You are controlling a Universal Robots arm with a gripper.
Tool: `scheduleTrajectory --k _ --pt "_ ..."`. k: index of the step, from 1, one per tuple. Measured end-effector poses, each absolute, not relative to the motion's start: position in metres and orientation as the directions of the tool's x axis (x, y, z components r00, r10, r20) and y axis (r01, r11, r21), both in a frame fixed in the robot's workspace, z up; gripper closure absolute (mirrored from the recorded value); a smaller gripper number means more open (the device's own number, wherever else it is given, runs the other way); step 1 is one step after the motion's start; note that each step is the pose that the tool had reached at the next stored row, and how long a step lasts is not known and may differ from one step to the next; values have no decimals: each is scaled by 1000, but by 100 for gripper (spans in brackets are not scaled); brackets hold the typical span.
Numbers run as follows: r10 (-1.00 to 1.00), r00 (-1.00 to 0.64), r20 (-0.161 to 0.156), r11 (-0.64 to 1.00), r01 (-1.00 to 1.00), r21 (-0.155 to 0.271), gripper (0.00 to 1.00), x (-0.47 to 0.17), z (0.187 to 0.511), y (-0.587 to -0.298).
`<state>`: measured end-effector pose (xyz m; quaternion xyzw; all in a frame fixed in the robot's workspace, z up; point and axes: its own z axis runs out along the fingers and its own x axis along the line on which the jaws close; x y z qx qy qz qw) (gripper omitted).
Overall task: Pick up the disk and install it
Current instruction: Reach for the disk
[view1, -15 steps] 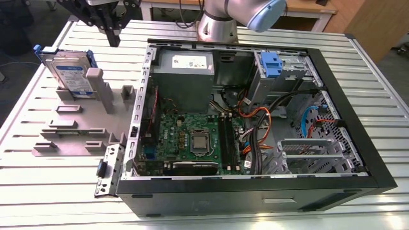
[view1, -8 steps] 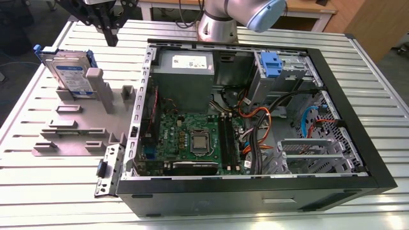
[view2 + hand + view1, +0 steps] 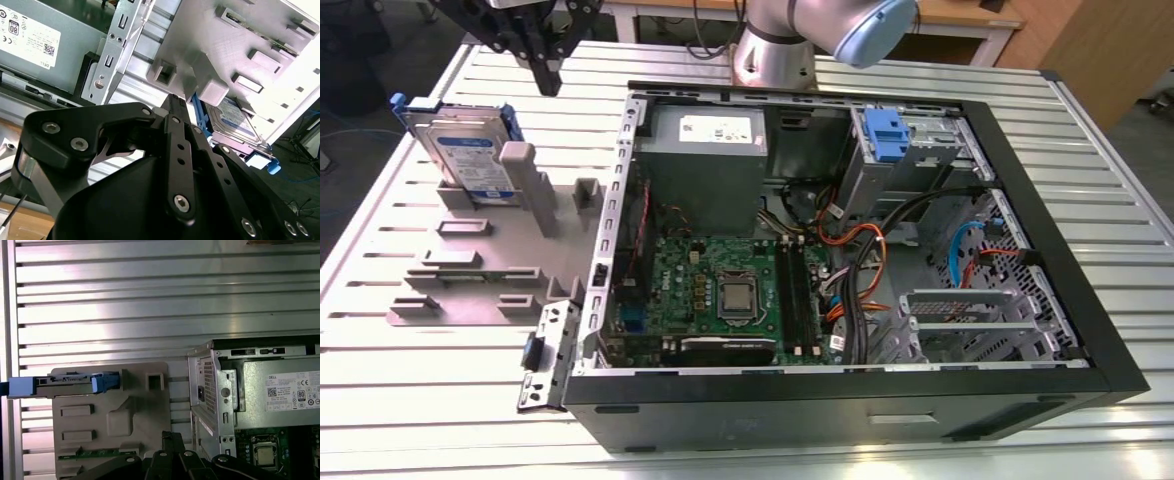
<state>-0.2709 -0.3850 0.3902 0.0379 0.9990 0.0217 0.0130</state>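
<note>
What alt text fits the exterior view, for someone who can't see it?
The robot's black hand hangs empty near a silver hard disk in blue plastic rails, which stands on edge in a grey plastic fixture on a ribbed aluminium table. To the exterior view's right lies an open black computer case.

Silver-grey tubular arm at twelve o'clock in the exterior view, with a pale blue round cap at its two o'clock. Black gripper of jointed link bars, studded with silver screws in the second wrist view.
</note>
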Motion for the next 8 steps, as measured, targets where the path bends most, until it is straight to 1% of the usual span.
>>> scheduleTrajectory --k 8 --pt "76 -997 -24 996 75 44 89 -274 390 -384"
